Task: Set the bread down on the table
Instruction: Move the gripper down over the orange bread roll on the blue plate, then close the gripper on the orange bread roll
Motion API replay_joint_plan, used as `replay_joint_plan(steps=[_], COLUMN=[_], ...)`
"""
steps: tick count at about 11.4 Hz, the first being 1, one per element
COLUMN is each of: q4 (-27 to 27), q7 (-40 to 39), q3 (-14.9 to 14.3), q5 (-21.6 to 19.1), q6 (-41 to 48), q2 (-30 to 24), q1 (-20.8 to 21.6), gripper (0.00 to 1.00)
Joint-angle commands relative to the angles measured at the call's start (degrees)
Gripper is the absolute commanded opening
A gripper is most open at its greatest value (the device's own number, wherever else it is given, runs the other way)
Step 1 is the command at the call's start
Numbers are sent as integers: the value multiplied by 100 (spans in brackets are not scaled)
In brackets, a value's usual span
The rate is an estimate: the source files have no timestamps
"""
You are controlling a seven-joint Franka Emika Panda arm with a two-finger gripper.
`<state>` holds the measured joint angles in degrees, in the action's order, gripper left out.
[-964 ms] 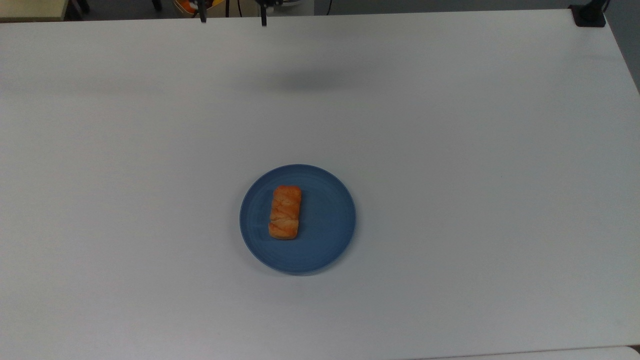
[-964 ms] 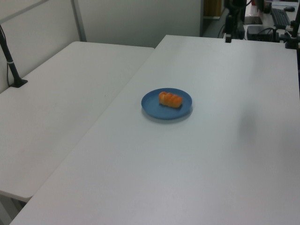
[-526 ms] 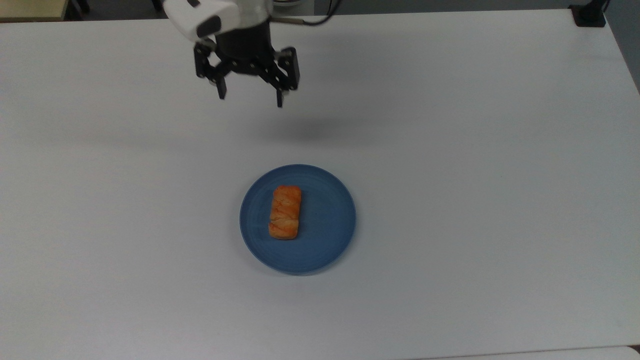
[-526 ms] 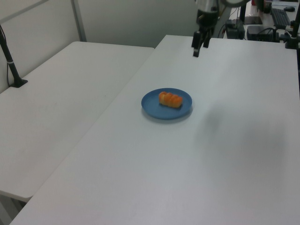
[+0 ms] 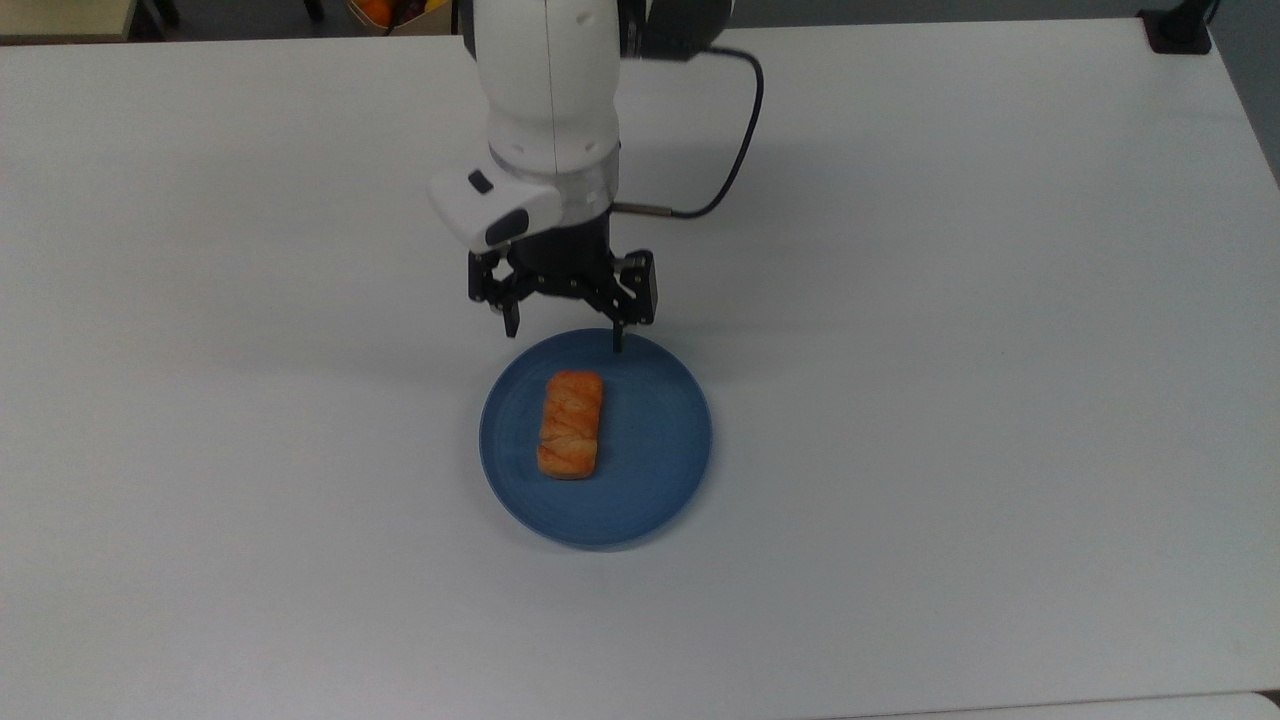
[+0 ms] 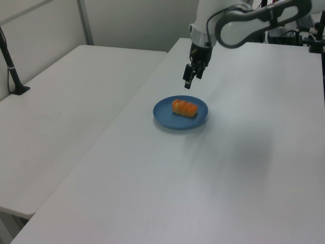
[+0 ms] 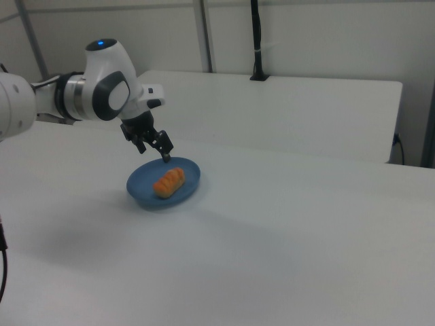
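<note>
White table carries a blue plate, and the left and right views show a second table behind it. On the plate lies the bread, long axis running top to bottom in the top view. Above the plate's far rim hangs the gripper, fingers spread wide and empty.

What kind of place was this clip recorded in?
Probably a robotics lab or test room: plain white tables pushed together, a black camera pole clamped to one, and a blue plate with bread under the arm's open tool.
</note>
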<state>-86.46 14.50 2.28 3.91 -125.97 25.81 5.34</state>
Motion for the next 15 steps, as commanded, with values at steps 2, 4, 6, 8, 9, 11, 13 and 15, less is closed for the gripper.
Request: replay_joint_plan(steps=[2, 4, 6, 8, 9, 11, 13, 15], q4=[367, 358, 349, 314, 314, 314, 314, 314], q7=[123, 123, 123, 132, 141, 228, 465, 466], q3=[-44, -44, -44, -44, -44, -35, -35, -35], q5=[373, 487, 505, 497, 488, 488, 514, 505], q6=[-1121, -1175, -1184, -1175, -1175, -1175, -1175, -1149], q2=[809, 977, 1162, 1207, 1207, 1207, 1198, 1172], q1=[64, 73, 64, 64, 73, 73, 82, 90], gripper=[100, 100, 100, 96, 88, 72, 49, 30])
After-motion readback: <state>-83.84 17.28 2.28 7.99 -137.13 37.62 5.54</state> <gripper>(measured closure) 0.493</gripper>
